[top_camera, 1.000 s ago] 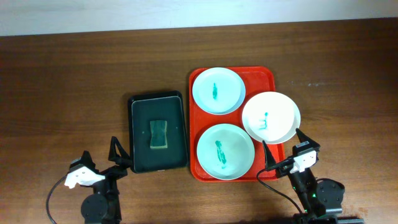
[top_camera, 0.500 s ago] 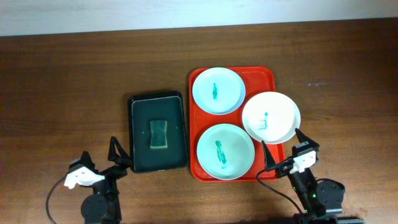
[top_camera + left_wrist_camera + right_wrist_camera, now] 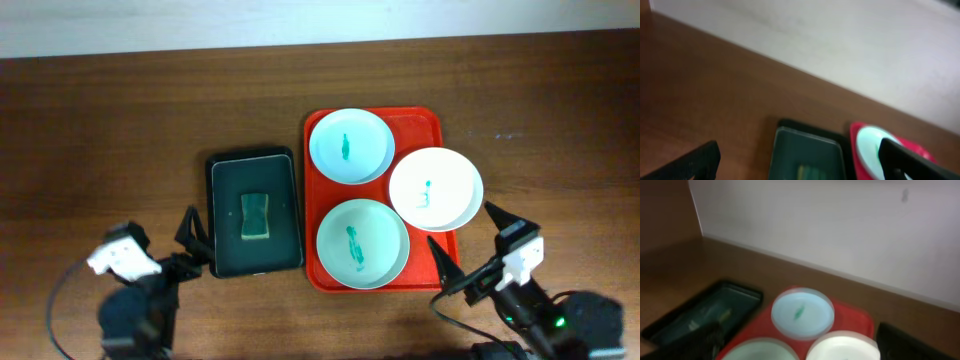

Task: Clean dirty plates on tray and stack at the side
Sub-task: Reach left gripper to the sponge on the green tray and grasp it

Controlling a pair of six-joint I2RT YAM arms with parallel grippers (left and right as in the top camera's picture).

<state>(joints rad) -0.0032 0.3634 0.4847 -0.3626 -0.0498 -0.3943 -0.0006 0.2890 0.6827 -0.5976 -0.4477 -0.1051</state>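
The red tray point(image 3: 420, 125) holds three plates, each with a teal smear: a mint one point(image 3: 349, 145) at the back, a white one point(image 3: 435, 189) on the right overhanging the rim, and a mint one point(image 3: 362, 243) at the front. My right gripper point(image 3: 459, 222) is open by the tray's front right corner, with nothing between its fingers. The blurred right wrist view looks over the back mint plate point(image 3: 802, 312), the white plate point(image 3: 842, 347) and the tray point(image 3: 860, 315). My left gripper point(image 3: 193, 245) is open and empty near the table's front, left of the tray.
A black tray point(image 3: 215, 215) with a green-yellow sponge point(image 3: 256, 216) lies left of the red tray. The left wrist view shows it point(image 3: 810, 150) ahead between the fingers. Bare wooden table point(image 3: 120, 130) extends left and behind; a pale wall runs along the back.
Both arms have started moving. The left gripper has moved up, the right gripper up even more. Both stay open. Plates and sponge have not moved.
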